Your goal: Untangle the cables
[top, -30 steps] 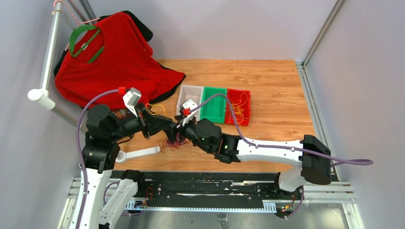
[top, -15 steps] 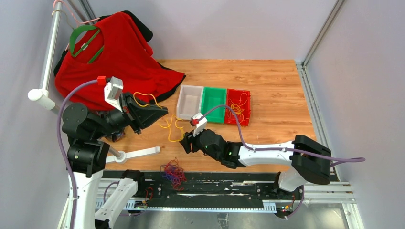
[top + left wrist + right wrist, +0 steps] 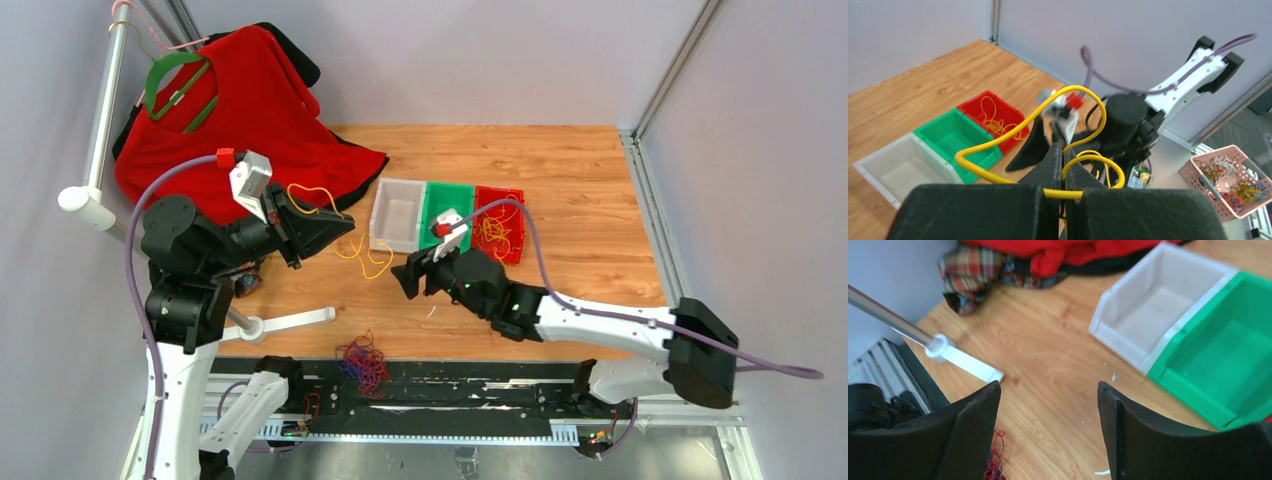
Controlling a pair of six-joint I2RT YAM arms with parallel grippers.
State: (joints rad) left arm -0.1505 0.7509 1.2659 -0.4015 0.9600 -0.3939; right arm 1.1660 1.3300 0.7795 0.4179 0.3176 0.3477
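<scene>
**Ana:** Where is the tangle?

**Ben:** At the near edge of the bench (image 3: 600, 180). A knot of dark red and purple-black cables (image 3: 363, 362) lies there, partly over the black strip in front of the arm bases. Neither arm touches it.

**Ana:** And the right gripper (image 3: 405, 280)?

**Ben:** It is a little farther in, above bare wood, with its jaws spread wide and nothing between them. Its wrist camera looks through that gap (image 3: 1049, 387) at the bench. A few red strands of the knot show at the bottom edge of that view.

**Ana:** The left one?

**Ben:** The left gripper (image 3: 340, 229) is off the bench, with its jaws pressed together on a yellow cable (image 3: 962, 161). The cable is pinched near the finger bases and loops up over the tips. In the top view its free end hangs in curls towards the wood, between the two grippers and just short of the bins.

**Ana:** What lies beyond?

**Ben:** There are three bins touching side by side: a white bin (image 3: 397, 214), a green bin (image 3: 447, 218) and a red bin (image 3: 498, 222). The red bin holds loose yellow cables (image 3: 497, 235). Farther back on the left, a red shirt (image 3: 250, 110) on a green hanger (image 3: 175, 85) spills onto the bench.
</scene>
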